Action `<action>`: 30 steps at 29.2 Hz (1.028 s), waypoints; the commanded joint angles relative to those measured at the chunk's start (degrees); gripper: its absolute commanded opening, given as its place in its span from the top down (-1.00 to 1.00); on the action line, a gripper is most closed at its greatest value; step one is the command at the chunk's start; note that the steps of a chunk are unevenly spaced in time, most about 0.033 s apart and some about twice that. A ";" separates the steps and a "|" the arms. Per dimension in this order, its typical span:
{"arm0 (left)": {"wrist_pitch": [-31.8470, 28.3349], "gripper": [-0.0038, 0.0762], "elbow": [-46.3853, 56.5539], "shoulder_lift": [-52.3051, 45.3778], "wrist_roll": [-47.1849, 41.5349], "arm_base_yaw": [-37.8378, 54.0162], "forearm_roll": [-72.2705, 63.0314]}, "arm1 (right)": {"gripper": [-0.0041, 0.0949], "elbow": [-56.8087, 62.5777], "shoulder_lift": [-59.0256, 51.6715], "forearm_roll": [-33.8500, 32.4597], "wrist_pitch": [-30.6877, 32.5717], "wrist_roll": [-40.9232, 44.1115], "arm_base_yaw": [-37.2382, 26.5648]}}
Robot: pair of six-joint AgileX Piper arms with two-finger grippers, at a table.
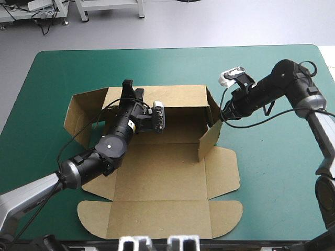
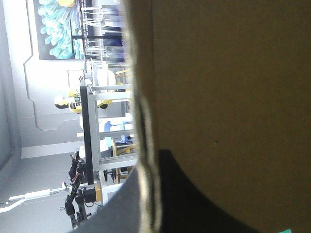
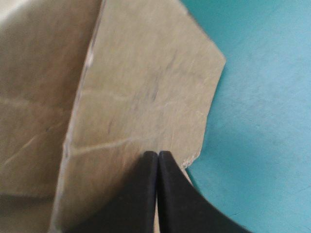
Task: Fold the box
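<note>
Box (image 1: pixel 162 178): brown board, half erected, at the middle of the teal-green cover (image 1: pixel 272 172). Base flat on the table. Far wall (image 1: pixel 178 95) raised. Left side panel (image 1: pixel 84 112) splayed outward, leaning rather than upright. Right flap (image 1: pixel 209 140) stands on edge, angled inward over the base. Lid panel (image 1: pixel 157 219) lies flat toward the near edge, with a rounded tab at each end.

Left gripper (image 1: pixel 130 86): reaches across the base to the left end of the far wall. In the left wrist view the left gripper (image 2: pixel 148 165) has a black finger on either side of the board's pale cut edge (image 2: pixel 146 111), so it is clamped on the box.

Right gripper (image 1: pixel 223 115): at the outer side of the box, by the top corner of the right flap. In the right wrist view the right gripper (image 3: pixel 158 154) has its fingers together in one point, over the near edge of the flap (image 3: pixel 146 87), whose face is turned toward the camera. No board is seen between them. Probably touching the flap, but contact is not certain from this angle. Bare cover lies beside the flap.
</note>
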 commanded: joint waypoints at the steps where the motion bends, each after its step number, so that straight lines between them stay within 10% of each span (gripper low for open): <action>1: 2.16 0.93 -1.67 -1.90 -0.76 0.10 3.55 | 0.97 3.30 -4.59 5.97 -0.82 -7.13 -0.32; 13: 1.27 0.93 -1.67 -1.90 -0.76 -0.02 3.55 | 0.97 31.91 -19.82 29.28 -33.77 -40.06 -0.10; 24: -0.78 0.93 -1.67 -1.38 -0.28 -1.71 3.55 | 0.94 38.38 -20.62 39.54 -32.36 -53.00 -0.10; 30: 0.27 0.93 -1.67 -0.22 0.12 -1.71 3.24 | 0.21 38.38 -20.62 33.19 -27.35 -51.17 -0.10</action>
